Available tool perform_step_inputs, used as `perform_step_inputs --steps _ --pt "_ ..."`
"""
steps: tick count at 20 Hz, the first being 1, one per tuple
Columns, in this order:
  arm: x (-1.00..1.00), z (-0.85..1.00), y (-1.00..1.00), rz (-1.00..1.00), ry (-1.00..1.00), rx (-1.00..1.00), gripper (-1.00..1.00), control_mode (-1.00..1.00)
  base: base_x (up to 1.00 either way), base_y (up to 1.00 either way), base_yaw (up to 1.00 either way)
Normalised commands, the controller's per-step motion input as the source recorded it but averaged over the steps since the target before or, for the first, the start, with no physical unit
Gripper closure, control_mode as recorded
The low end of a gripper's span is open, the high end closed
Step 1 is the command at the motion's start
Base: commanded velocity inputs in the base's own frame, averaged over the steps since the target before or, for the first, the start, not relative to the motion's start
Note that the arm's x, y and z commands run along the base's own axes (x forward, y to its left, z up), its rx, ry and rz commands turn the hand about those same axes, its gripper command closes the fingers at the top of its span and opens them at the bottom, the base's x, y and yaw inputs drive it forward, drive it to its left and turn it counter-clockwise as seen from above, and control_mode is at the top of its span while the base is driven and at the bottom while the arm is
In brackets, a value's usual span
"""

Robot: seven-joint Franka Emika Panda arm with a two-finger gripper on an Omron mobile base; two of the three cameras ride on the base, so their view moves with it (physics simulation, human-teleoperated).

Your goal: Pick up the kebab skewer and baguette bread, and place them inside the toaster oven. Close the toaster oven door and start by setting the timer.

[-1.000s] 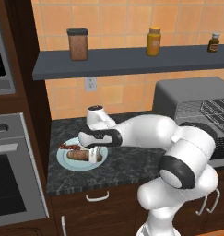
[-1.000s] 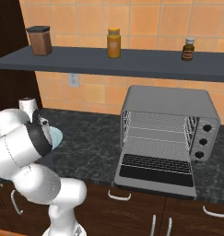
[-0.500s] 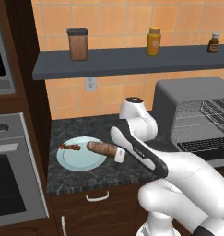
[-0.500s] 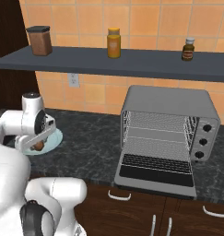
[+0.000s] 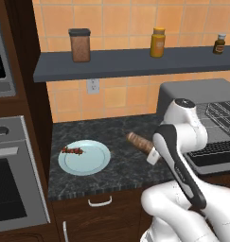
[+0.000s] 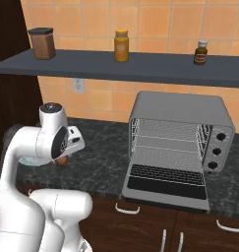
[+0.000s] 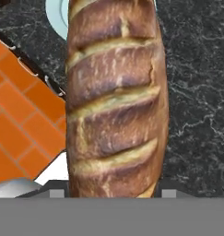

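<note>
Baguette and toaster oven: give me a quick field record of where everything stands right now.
baguette bread: held in the claw, lifted above the counter, between plate and oven
kebab skewer: lying on the plate
toaster oven: on the counter, wire rack visible inside
toaster oven door: folded down, open
shelf: three jars above the counter

3 jars (image 5: 80,45), 1 plate (image 5: 90,163), maybe.
</note>
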Motion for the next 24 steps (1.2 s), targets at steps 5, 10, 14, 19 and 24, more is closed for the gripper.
perform_step_inputs --steps 5,10,14,19,24 --pt "-0.12 0.31 -1.0 -0.22 0.02 0.0 1.0 -1.0 0.0 0.0 0.0" --pt "-0.23 0.05 -1.0 -0.22 0.0 0.0 1.0 -1.0 0.0 0.0 0.0" --pt "0.0 0.0 -1.0 -0.25 0.01 0.0 1.0 -1.0 0.0 0.0 0.0" --pt "0.03 -0.1 -0.9 -0.24 0.02 -0.01 1.0 -1.0 0.0 0.0 0.0" --pt "0.13 -0.05 -0.78 -0.21 0.04 -0.01 1.0 -1.0 0.0 0.0 0.0"
